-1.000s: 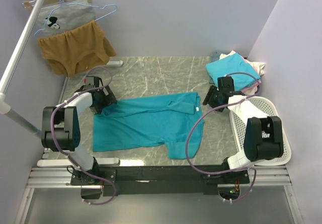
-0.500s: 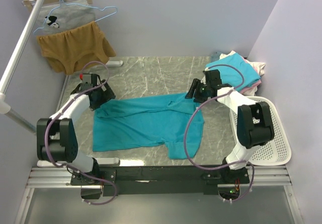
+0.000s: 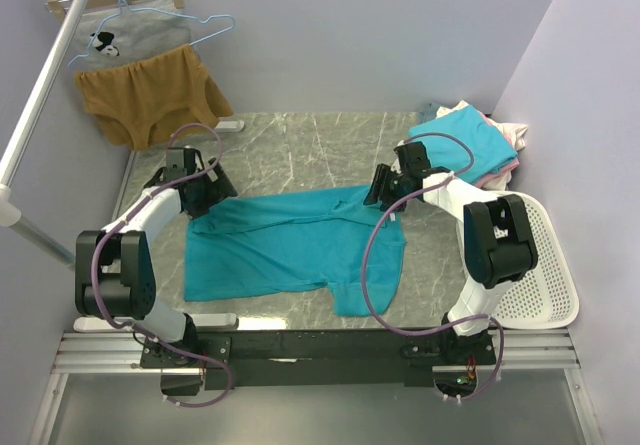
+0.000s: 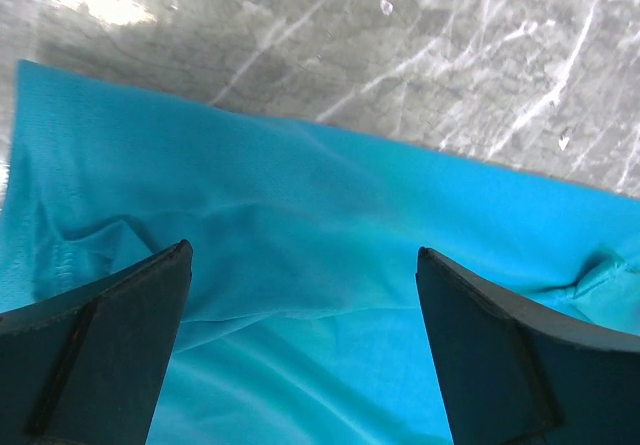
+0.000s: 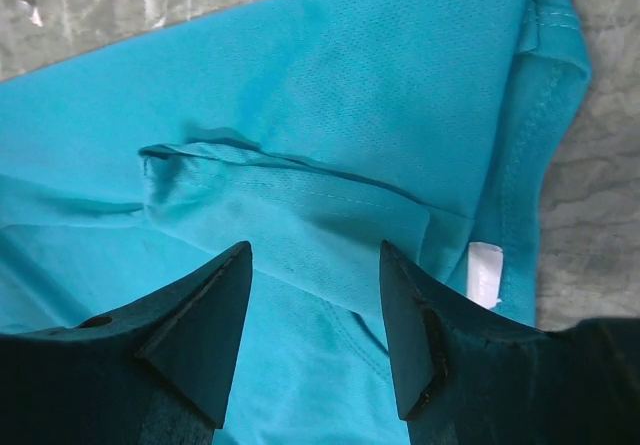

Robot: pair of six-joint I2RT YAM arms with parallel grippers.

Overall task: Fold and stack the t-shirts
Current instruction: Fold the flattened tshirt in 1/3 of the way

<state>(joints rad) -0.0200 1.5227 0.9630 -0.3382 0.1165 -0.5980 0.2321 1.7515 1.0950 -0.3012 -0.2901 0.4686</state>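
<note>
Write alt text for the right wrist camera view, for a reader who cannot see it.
A teal t-shirt fills the view, lying on a grey marble table, a folded ridge across it and a white label near its edge. The dark fingers of the right gripper stand apart over the cloth.

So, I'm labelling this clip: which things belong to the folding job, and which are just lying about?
Belongs to the job: teal t-shirt spread on the table; pile of t-shirts in the far right corner, turquoise on top.
Lying about: mustard-brown garment hanging at the far left; grey printed garment above it; white basket on the right.
</note>
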